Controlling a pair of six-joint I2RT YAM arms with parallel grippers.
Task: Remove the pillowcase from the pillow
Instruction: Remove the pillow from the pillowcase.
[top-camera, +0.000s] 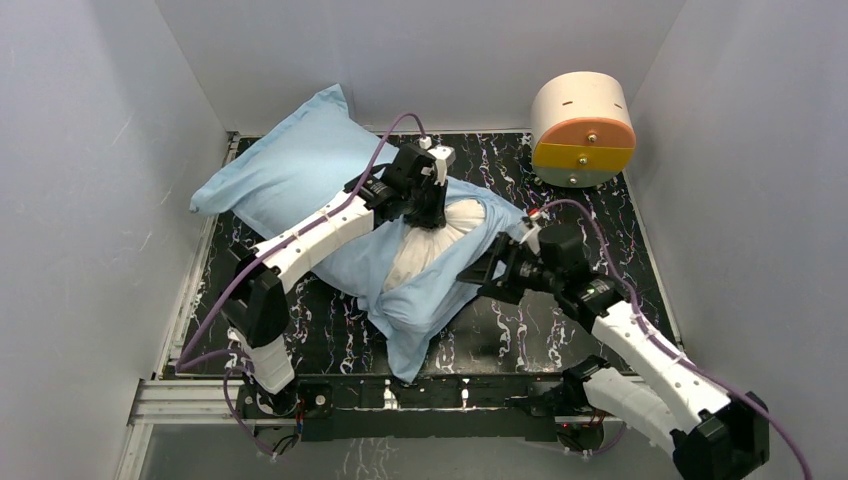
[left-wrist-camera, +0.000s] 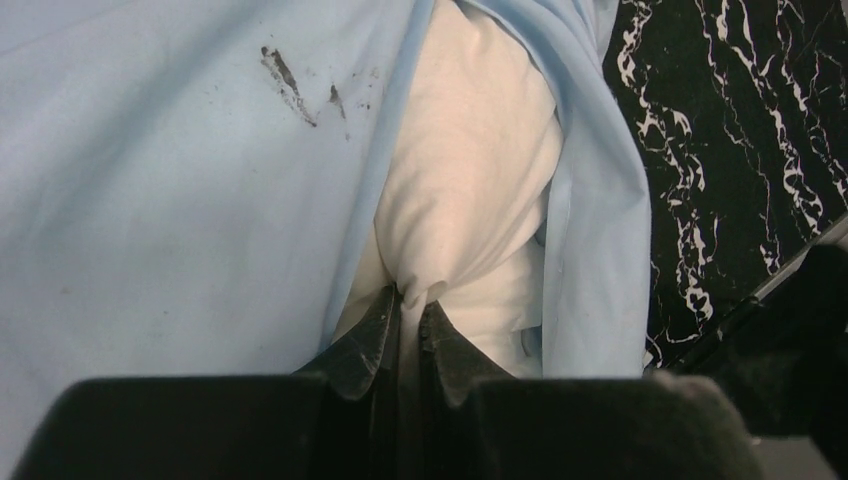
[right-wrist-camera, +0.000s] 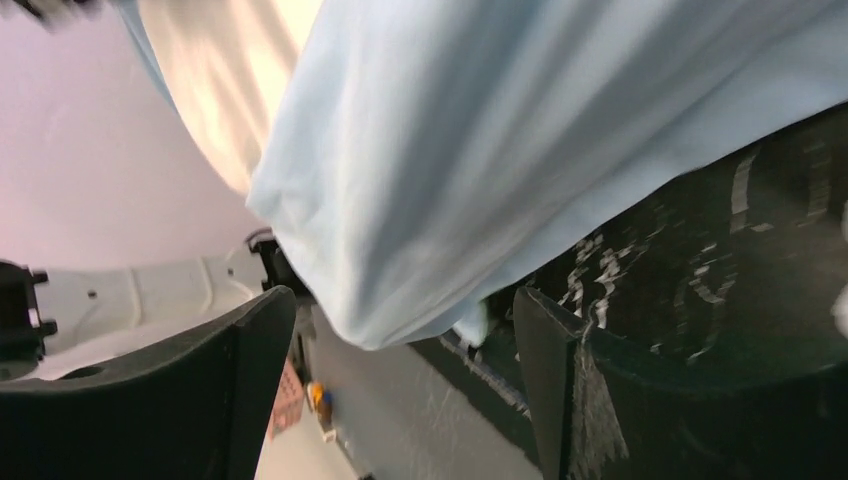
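My left claw (left-wrist-camera: 408, 312) is clenched on the plump white fabric pillow (left-wrist-camera: 470, 170). My right claw (right-wrist-camera: 400, 325) stands released, straddling a fold of the light blue fabric pillowcase (right-wrist-camera: 480, 150).

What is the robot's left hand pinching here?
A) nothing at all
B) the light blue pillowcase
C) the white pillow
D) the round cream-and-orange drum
C: in the left wrist view, the left hand is shut on a bunched fold of the white pillow, where the light blue pillowcase has parted to either side.
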